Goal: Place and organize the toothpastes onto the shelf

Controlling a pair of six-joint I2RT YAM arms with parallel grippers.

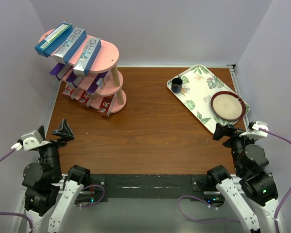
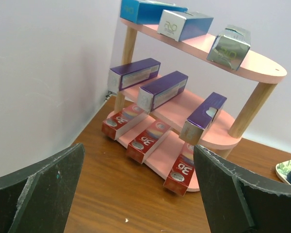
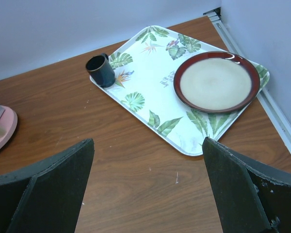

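Toothpastes [image 1: 82, 51] partly hidden beneath shelf [image 1: 109, 54] tiers.

Overhead sees all; left wrist faces shelf [image 2: 262, 68], right wrist tray [image 3: 155, 73].

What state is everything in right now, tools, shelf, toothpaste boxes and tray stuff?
Left tool: open, empty.
Right tool: open, empty.
Shelf: upright, every tier loaded.
Blue and silver cartons: three lying on top tier.
Purple cartons: three lying on middle tier.
Red cartons: three lying on bottom tier.
Tray: flat on table.
Mug: upright on tray.
Plate: flat on tray, empty.
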